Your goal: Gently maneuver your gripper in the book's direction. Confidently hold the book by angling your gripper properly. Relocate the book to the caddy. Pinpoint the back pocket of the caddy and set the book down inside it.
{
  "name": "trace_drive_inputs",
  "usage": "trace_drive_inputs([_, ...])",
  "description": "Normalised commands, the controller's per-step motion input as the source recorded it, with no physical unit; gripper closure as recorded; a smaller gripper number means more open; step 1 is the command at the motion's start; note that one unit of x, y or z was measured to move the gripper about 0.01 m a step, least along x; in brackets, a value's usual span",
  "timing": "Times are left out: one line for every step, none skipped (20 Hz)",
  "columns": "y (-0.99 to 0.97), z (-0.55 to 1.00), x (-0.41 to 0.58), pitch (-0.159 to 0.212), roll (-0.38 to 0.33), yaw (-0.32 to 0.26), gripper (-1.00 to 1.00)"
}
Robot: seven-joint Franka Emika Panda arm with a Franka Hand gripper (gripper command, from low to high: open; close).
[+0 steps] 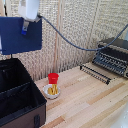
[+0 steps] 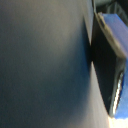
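Note:
My gripper (image 1: 24, 28) hangs under its white wrist at the top of the exterior view's left. It is shut on the top edge of the dark navy book (image 1: 19, 35), which hangs flat-faced high in the air. The black fabric caddy (image 1: 19, 97) stands open on the table well below the book, at the exterior view's lower left, its dividers showing. In the wrist view the book's dark cover (image 2: 45, 65) fills most of the picture, pressed against a blue fingertip (image 2: 116, 27).
A red cup (image 1: 53, 78) stands by a small white bowl with yellow sticks (image 1: 51, 90) just beside the caddy, towards the exterior view's right. A black dish rack sits at the far right. A wicker screen backs the wooden table (image 1: 90, 100).

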Motion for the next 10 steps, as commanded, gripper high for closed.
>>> trace_drive_inputs([0.9,0.04,0.269,-0.003,-0.03,-0.07,1.0])
trace_drive_inputs([0.89,0.0,0.277,0.0,-0.036,-0.063,1.0])
trace_drive_inputs([0.79,0.0,0.357,0.0,-0.039,-0.061,1.0])
trace_drive_inputs([0.67,0.0,0.397,0.001,-0.03,-0.049,1.0])
trace_drive_inputs([0.6,-0.01,0.383,0.0,-0.027,-0.039,1.0])
trace_drive_inputs([0.55,-0.02,0.366,0.0,-0.021,-0.029,1.0])
trace_drive_inputs([0.54,0.0,0.366,0.001,-0.018,-0.029,1.0])
trace_drive_inputs([0.55,0.0,0.354,0.006,-0.016,-0.032,1.0])
trace_drive_inputs([0.56,-0.01,0.317,0.012,-0.014,-0.038,1.0])
trace_drive_inputs([0.57,0.0,0.266,0.011,-0.01,-0.043,1.0])
